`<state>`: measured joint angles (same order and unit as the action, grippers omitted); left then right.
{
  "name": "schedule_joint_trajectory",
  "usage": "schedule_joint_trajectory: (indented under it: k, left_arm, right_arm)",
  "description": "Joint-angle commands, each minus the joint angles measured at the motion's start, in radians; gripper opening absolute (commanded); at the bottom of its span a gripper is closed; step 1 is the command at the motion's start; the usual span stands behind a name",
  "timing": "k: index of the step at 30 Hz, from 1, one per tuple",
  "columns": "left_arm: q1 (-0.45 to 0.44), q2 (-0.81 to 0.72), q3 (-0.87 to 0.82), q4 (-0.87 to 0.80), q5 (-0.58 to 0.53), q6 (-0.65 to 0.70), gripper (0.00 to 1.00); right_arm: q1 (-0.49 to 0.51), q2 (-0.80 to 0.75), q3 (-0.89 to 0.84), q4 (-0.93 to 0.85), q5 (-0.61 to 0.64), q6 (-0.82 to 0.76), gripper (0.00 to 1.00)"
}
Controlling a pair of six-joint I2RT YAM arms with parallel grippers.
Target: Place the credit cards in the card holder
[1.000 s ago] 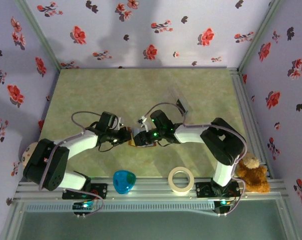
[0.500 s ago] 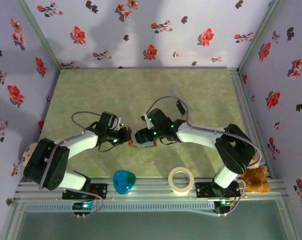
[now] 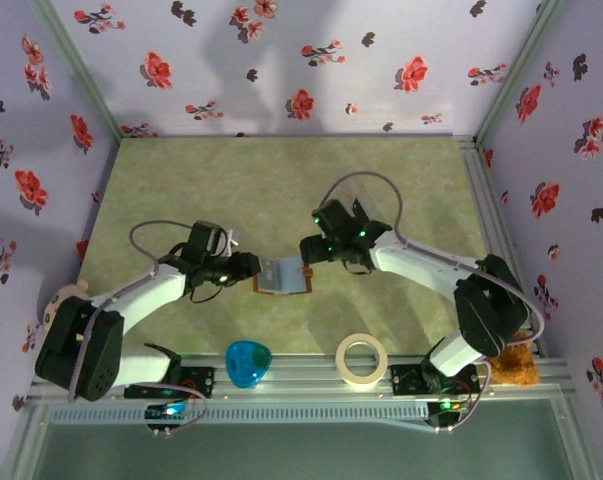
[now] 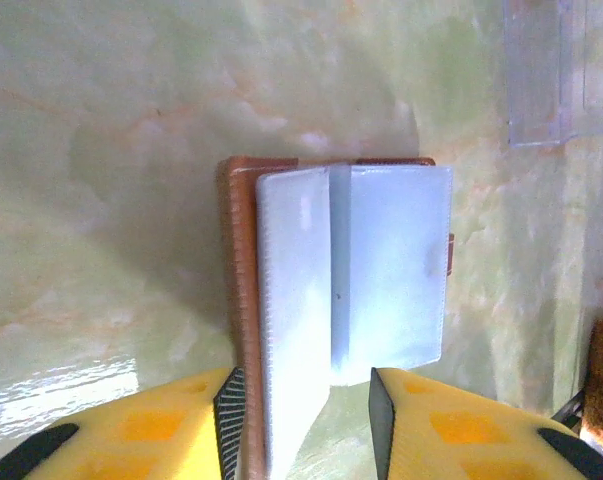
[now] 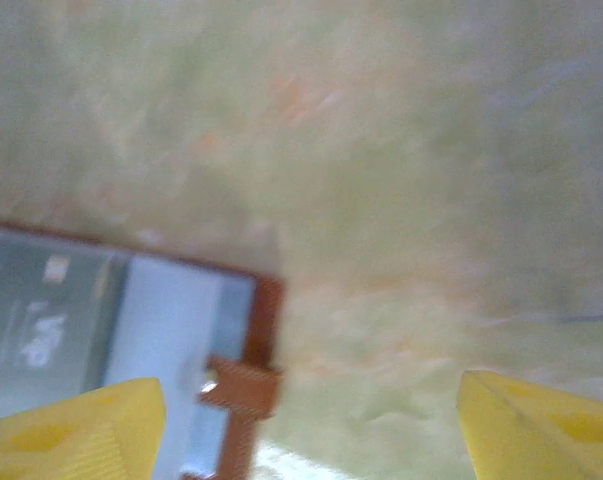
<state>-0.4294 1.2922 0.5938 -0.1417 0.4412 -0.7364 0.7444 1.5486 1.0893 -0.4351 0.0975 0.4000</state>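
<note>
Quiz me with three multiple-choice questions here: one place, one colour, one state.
1. Where does the tape roll lie? A) at the near edge B) against the far wall C) mid-table
2. What colour is the card holder outside? A) black B) brown C) green
3. How is the right gripper? A) shut on a card B) shut on tape C) open, holding nothing
Answers: 1 A, it sits at the bottom of the top view; 2 B, its brown edge and tab show; 3 C, its fingers stand wide apart, gripping nothing.
</note>
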Motion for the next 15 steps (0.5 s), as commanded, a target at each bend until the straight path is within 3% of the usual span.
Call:
schedule_joint_trajectory:
  k: [1, 3, 7, 15]
  left_arm:
    - [0.020, -0.004, 0.013, -0.060, -0.021, 0.028, 0.40]
    - [0.021, -0.001, 0.011, -0.051, -0.018, 0.029, 0.40]
    - [0.023, -0.004, 0.001, -0.029, -0.012, 0.016, 0.41]
    - [0.030, -0.056, -0.030, -0.056, -0.021, 0.035, 0.41]
  right_arm:
    - [-0.091, -0.015, 0.089, -0.128, 0.105, -0.111, 0.79]
    - [-0.140, 0.011, 0.134, -0.165, 0.120, -0.139, 0.79]
    - [-0.177, 0.084, 0.230, -0.240, 0.316, -0.224, 0.85]
    - [-0.201, 0.208, 0.305, -0.298, 0.443, -0.360, 0.85]
